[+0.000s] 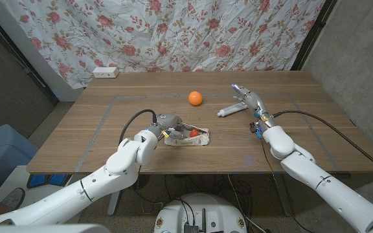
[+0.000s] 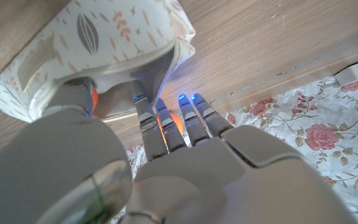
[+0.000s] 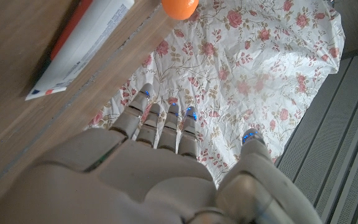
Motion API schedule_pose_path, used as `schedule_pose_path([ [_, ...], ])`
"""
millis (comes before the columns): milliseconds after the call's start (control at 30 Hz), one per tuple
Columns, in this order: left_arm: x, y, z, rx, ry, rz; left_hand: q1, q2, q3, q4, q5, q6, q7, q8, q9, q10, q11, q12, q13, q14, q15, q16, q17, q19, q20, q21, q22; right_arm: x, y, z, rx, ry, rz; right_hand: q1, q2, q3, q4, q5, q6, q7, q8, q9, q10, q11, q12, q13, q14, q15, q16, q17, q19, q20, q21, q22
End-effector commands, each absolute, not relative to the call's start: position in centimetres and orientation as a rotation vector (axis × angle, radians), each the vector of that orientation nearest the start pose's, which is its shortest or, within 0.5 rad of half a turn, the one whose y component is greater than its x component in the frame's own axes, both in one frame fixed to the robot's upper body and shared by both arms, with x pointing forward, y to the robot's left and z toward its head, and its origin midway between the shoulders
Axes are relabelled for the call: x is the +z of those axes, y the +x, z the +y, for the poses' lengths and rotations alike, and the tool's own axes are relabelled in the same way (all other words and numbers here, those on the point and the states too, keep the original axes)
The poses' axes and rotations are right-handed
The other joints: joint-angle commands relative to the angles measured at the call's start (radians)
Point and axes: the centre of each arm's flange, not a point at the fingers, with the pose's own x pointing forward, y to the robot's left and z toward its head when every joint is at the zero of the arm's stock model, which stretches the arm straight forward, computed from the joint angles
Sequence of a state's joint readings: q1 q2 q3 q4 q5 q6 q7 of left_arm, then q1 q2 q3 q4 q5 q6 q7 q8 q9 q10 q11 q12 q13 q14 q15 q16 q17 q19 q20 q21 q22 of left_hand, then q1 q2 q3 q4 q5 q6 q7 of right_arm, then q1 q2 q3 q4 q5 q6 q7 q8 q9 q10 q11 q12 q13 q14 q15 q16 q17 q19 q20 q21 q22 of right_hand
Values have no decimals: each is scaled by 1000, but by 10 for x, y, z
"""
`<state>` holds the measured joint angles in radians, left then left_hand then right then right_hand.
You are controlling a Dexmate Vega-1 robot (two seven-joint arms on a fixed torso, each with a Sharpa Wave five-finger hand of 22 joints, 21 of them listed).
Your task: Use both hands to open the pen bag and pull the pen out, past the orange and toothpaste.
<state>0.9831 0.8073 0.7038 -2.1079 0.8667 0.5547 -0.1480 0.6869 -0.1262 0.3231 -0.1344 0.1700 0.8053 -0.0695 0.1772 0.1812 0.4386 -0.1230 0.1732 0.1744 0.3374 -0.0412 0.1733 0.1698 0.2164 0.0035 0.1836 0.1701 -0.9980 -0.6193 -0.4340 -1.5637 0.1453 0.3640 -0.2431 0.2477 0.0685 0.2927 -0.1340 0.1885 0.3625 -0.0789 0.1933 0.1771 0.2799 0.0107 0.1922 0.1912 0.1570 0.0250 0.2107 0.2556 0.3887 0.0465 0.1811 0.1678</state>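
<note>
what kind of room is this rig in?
Likely a makeshift indoor test space, not a home. A floral sheet hangs as a backdrop behind the wooden table, taped lines mark a work area on it, and a power strip sits at its far edge.

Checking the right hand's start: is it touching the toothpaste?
Apart. Right wrist view shows bare wood between the right hand and the toothpaste.

Leaf-printed white pen bag (image 1: 188, 137), orange fruit (image 1: 195, 98), white toothpaste (image 1: 232, 110), rose-patterned curtain (image 1: 173, 32).
</note>
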Motion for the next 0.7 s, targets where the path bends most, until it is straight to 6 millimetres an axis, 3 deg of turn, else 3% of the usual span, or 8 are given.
schedule_pose_path([
  [33, -62, 535, 164, -3, 1543, -487, -16, 2, -5, 0, 5, -13, 3, 1, 3, -26, 12, -2, 6, -23, -64, -3, 2, -19, 3, -6, 1, -46, 580, -228, 136, -516, -786, 14, -8, 1, -10, -1, 10, 3, 0, 3, -10, -2, -4, 2, -11, 2, -5, 0, -11, 1, -2, 1],
  [600, -66, 538, 165, -26, 1494, -499, -36, 9, -14, 0, 5, -37, 12, 1, 3, -72, 34, 2, 5, -67, -37, -3, 2, -54, 8, -7, 1, -42, 567, -217, 154, -671, -790, 76, -48, 11, -45, -1, 30, -7, 9, 6, -52, -9, -9, 2, -35, 3, -12, -16, -34, 3, -2, -1],
  [700, -66, 539, 164, -30, 1487, -510, -38, 9, -15, 0, 5, -41, 12, 1, 2, -76, 36, 2, 5, -70, -35, -3, 2, -57, 8, -7, 1, -41, 564, -216, 160, -690, -794, 92, -58, 13, -49, 0, 24, -8, 8, 7, -65, -20, -11, 2, -40, 3, -13, -19, -41, 3, -2, -1],
])
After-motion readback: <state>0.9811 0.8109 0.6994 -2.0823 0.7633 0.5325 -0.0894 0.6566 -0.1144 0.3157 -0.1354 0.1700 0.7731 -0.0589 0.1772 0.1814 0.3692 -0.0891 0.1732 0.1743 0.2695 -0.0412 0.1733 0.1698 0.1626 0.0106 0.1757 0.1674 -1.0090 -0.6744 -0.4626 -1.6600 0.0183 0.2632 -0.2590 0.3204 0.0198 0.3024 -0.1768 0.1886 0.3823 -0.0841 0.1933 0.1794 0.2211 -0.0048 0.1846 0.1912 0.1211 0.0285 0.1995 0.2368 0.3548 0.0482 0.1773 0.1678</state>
